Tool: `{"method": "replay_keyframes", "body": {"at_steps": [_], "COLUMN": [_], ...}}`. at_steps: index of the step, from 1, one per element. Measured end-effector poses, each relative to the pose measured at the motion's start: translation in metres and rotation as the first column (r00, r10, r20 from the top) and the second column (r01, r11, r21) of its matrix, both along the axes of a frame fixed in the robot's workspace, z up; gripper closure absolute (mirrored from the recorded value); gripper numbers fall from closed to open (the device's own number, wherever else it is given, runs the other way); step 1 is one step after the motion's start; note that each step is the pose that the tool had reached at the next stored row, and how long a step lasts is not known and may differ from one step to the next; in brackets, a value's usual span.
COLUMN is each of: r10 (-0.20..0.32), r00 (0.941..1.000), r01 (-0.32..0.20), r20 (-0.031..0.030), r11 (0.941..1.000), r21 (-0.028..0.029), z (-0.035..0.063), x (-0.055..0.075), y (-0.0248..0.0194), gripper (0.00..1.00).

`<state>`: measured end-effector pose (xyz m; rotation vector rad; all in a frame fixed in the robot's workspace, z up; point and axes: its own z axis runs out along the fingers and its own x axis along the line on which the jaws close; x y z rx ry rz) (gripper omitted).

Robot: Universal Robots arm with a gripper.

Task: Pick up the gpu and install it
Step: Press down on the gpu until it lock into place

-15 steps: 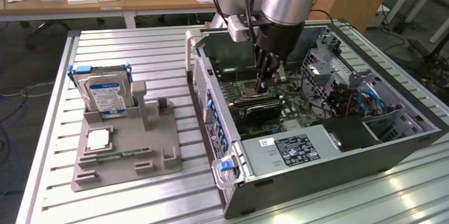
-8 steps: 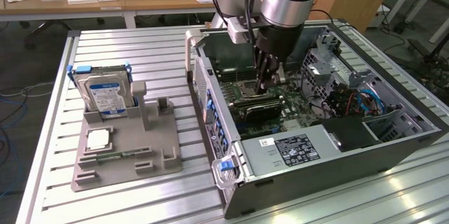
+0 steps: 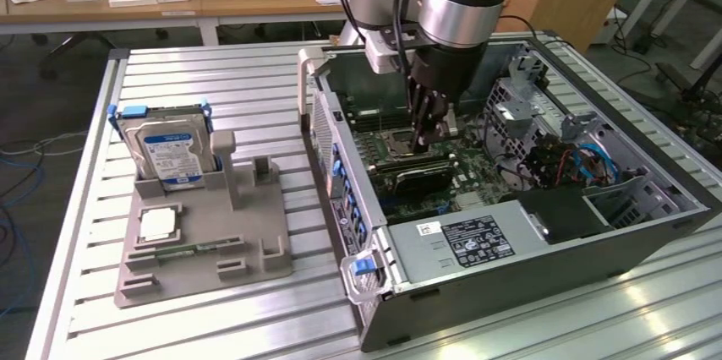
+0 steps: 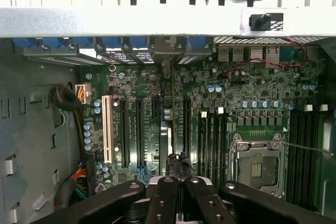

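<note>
Arm down inside the open computer case, fingers clamped together

The gripper hangs over the motherboard in the case with its fingers pressed shut. The graphics card stands on edge in a slot just below the fingertips; can't tell if they're pinching it. Hard drive sits in the grey stand at the exterior view's left.

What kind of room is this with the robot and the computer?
Probably a robotics lab or workshop: a robot arm reaches into an open computer case on a slatted metal table, with desks behind.
</note>
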<state>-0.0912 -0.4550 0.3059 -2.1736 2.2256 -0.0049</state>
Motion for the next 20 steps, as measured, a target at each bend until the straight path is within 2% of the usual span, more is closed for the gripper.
{"method": "replay_keyframes", "body": {"at_steps": [20], "r10": [0.000], "r00": [1.0000], "r01": [0.000], "r20": [0.0000], "r11": [1.0000], "r21": [-0.0009], "z": [-0.0024], "x": [0.0001], "y": [0.0000], "gripper": [0.89]}}
